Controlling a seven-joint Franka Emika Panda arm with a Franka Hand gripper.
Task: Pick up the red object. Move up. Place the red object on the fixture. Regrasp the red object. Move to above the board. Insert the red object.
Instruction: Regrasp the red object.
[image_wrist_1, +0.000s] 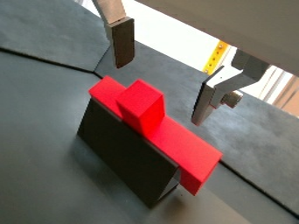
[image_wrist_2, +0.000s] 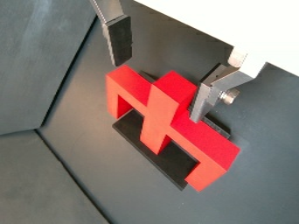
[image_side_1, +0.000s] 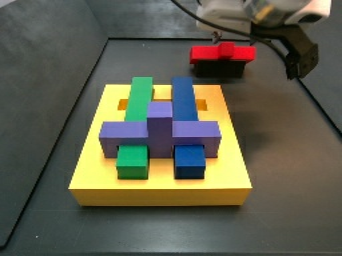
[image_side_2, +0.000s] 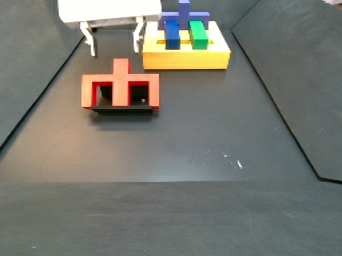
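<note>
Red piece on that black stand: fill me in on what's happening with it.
The red object rests on the fixture, and nothing is holding it. The Panda's tool hangs open just above it, with one finger on each side of the piece and neither touching it. In both side views the yellow board with its blue, green and purple pieces stands apart from the fixture. So the piece has been set on the fixture; the regrasp and the insertion are not yet done.
</note>
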